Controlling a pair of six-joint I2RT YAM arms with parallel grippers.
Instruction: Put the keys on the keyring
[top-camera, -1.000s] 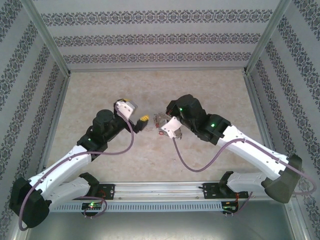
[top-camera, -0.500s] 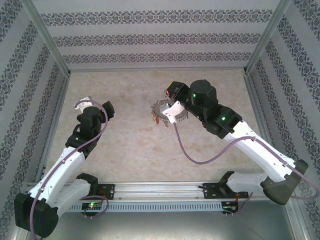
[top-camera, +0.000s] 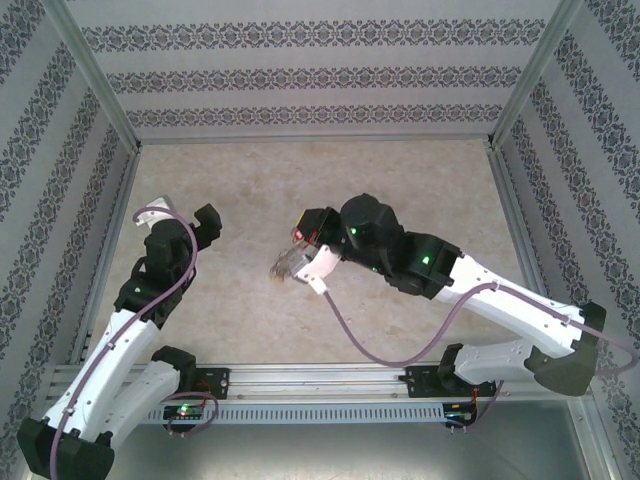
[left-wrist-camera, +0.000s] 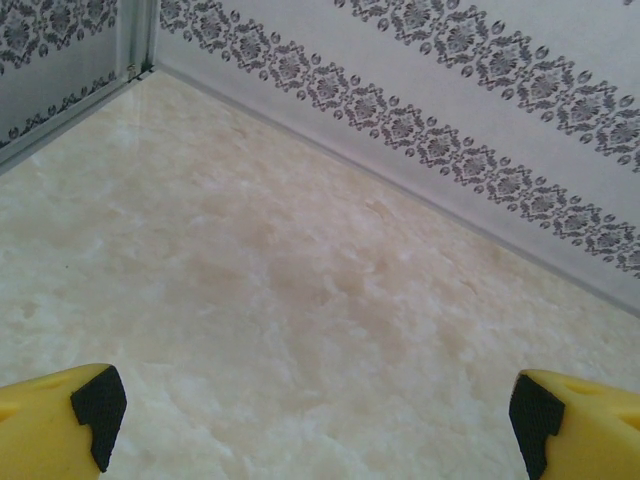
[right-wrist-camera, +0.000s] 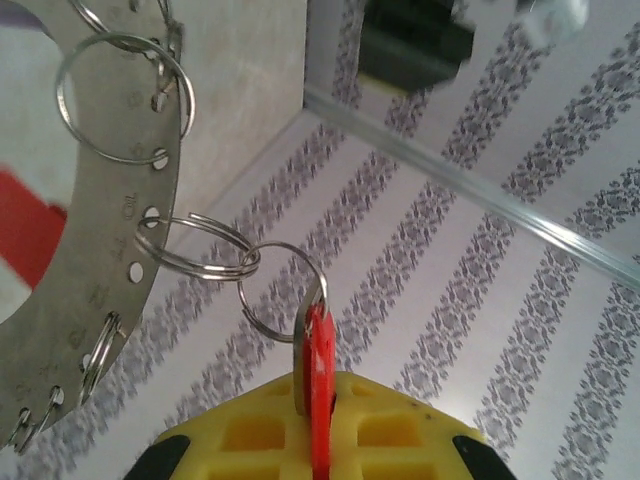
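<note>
Shifted since half a second ago: my right gripper (top-camera: 302, 245) and the keyring (top-camera: 284, 266) it carries, from the middle of the table (top-camera: 400, 180) toward the left and the near edge; my left gripper (top-camera: 206, 224) has hardly moved and sits well apart at the left. Item one, left gripper: yellow fingertips (left-wrist-camera: 60, 415) spread wide, nothing between them, a patterned wall (left-wrist-camera: 480, 110) beyond. Item two, right gripper: clamped on the keys (right-wrist-camera: 316, 375), a red tag edge-on with a silver blade just beside it. Item three, split rings (right-wrist-camera: 200, 250): two, linked, joining the keys to a hole in the keyring. Item four, keyring: flat grey perforated band, more small rings along it, just beyond my right fingers; whether it touches the table I cannot tell.
</note>
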